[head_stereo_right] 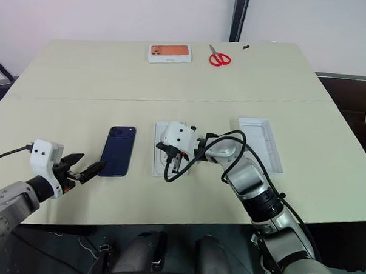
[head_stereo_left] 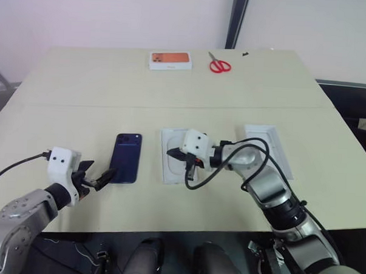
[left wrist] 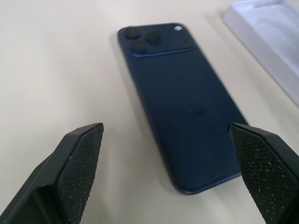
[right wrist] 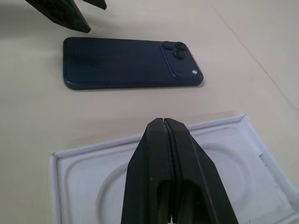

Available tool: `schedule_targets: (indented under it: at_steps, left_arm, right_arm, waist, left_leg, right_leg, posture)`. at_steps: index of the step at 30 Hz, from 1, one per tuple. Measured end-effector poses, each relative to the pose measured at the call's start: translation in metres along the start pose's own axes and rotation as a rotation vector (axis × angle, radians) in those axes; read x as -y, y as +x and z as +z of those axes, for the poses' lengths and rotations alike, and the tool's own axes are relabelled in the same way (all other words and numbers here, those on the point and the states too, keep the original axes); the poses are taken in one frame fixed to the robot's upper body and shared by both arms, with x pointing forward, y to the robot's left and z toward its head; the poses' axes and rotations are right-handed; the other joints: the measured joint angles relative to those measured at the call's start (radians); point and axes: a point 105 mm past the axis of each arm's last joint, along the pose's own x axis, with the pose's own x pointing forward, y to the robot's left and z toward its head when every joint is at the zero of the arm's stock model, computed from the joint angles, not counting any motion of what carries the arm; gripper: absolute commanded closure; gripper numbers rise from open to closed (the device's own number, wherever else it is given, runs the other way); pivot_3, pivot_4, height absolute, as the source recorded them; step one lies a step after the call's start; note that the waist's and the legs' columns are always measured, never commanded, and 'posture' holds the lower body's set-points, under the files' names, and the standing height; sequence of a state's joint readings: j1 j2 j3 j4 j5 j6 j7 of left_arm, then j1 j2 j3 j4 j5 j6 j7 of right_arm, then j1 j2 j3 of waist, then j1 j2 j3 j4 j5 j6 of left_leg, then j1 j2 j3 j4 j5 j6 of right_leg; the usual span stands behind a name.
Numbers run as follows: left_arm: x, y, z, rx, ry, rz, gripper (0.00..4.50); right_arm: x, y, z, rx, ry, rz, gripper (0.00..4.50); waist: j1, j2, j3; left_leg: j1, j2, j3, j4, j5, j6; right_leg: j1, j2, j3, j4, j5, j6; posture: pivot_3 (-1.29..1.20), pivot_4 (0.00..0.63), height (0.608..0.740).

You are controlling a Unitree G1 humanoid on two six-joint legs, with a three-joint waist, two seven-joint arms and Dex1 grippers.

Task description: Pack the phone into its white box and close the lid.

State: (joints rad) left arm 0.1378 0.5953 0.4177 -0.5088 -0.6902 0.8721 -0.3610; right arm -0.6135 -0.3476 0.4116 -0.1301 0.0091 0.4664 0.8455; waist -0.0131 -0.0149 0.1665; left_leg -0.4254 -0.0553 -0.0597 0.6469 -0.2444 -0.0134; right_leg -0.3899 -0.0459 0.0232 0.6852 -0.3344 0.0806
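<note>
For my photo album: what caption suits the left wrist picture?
Open left pincer poised over the phone lying camera-side up on the table.

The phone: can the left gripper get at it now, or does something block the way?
Probably yes. The left gripper is open right at the near end of the phone, which lies flat on the table with bare surface around it. The right gripper, shut, stays over the white tray beside.
</note>
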Motion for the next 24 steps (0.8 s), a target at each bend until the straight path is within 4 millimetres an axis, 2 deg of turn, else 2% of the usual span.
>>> schedule_targets:
  at_steps: [4, 8, 11, 16, 24]
  left_arm:
    - [-0.013, 0.008, 0.01, -0.013, -0.06, 0.068, 0.02]
    - [-0.021, 0.02, 0.016, -0.115, -0.181, 0.084, 0.02]
    - [-0.01, 0.028, 0.019, -0.202, -0.233, 0.02, 0.02]
    - [-0.001, 0.032, 0.021, -0.312, -0.264, -0.026, 0.02]
    - [0.004, 0.035, 0.02, -0.324, -0.272, -0.05, 0.02]
  right_arm:
    - [0.001, 0.016, 0.005, -0.016, -0.012, -0.03, 4.5]
    - [-0.002, 0.036, 0.011, -0.056, -0.035, -0.023, 4.5]
    - [-0.012, 0.054, 0.018, -0.081, -0.094, 0.015, 4.5]
    - [-0.019, 0.073, 0.004, -0.191, -0.13, 0.048, 4.5]
    - [-0.014, 0.084, -0.007, -0.295, -0.171, 0.039, 4.5]
  waist:
    - [0.0, -0.001, 0.0]
    - [-0.001, -0.001, 0.0]
    - [-0.007, -0.001, 0.0]
    - [-0.007, -0.001, -0.001]
    - [-0.003, -0.001, -0.001]
  left_leg:
    - [0.0, 0.0, 0.0, 0.001, 0.001, -0.001]
    - [0.0, 0.0, -0.001, 0.001, 0.001, -0.002]
    - [0.0, 0.0, 0.0, 0.001, 0.004, -0.006]
    - [0.0, -0.001, -0.001, 0.001, 0.005, -0.008]
    - [0.0, -0.001, -0.001, 0.001, 0.005, -0.009]
  right_leg:
    - [0.0, 0.0, 0.0, 0.0, 0.0, 0.0]
    - [-0.002, 0.001, -0.001, 0.003, 0.0, 0.0]
    - [-0.002, 0.001, 0.0, 0.003, 0.0, 0.0]
    - [-0.003, 0.001, 0.0, 0.003, 0.0, 0.0]
    - [-0.005, 0.0, 0.0, 0.003, 0.0, 0.0]
  posture:
    - [0.0, 0.15, 0.74]
    - [0.0, 0.15, 0.74]
    - [0.0, 0.15, 0.74]
    - [0.0, 0.15, 0.74]
    - [0.0, 0.15, 0.74]
